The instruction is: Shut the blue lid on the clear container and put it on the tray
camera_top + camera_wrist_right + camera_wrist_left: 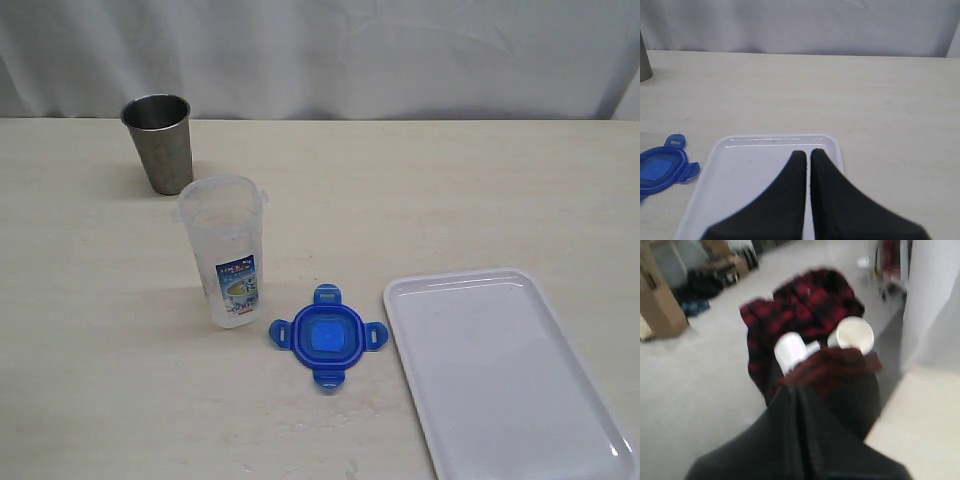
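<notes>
The clear container (pixel 225 250) stands upright and open on the table, its blue-and-white label facing the front. The blue lid (pixel 327 335) lies flat just to its right, light centre up, flaps spread; its edge also shows in the right wrist view (pixel 660 167). The white tray (pixel 505 370) lies at the front right, with nothing on it. Neither gripper shows in the exterior view. My right gripper (pixel 806 154) hangs shut and holding nothing over the tray (pixel 750 170). My left gripper (pixel 799 390), blurred, is shut with nothing in it and points away from the table.
A grey steel cup (pixel 160 140) stands behind the container at the back left; its edge shows in the right wrist view (pixel 643 60). A white curtain (pixel 330 50) closes off the table's far edge. Beyond the left gripper lie a floor and a red plaid cloth (pixel 800 310).
</notes>
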